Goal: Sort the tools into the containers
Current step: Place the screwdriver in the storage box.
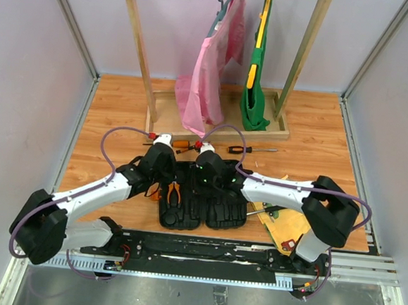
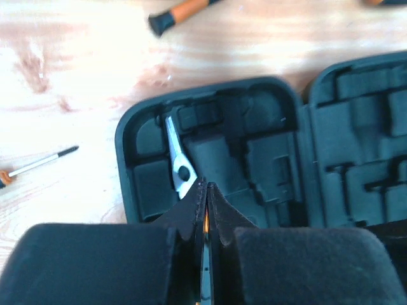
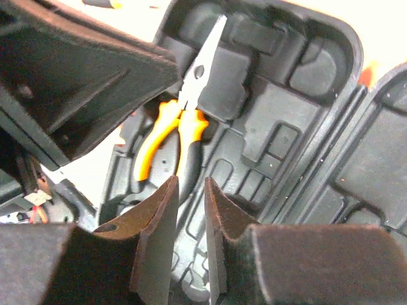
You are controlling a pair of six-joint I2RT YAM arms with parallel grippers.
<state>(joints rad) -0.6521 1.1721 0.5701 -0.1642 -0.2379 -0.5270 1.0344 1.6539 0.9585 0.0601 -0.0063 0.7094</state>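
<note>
Left pincer (image 2: 205, 185), pressed together, half hides the orange-handled pliers (image 3: 194, 76). Right pincer (image 3: 191, 184) stands slightly parted, empty, over the moulded black case (image 1: 224, 209).

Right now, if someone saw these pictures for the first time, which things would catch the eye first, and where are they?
The open black tool case lies in the middle of the wooden table, with orange-handled pliers in its left half. The left gripper is shut above them, while the right gripper hangs slightly open above the case. At the back, a pink garment and a green garment hang on a wooden rack.
</note>
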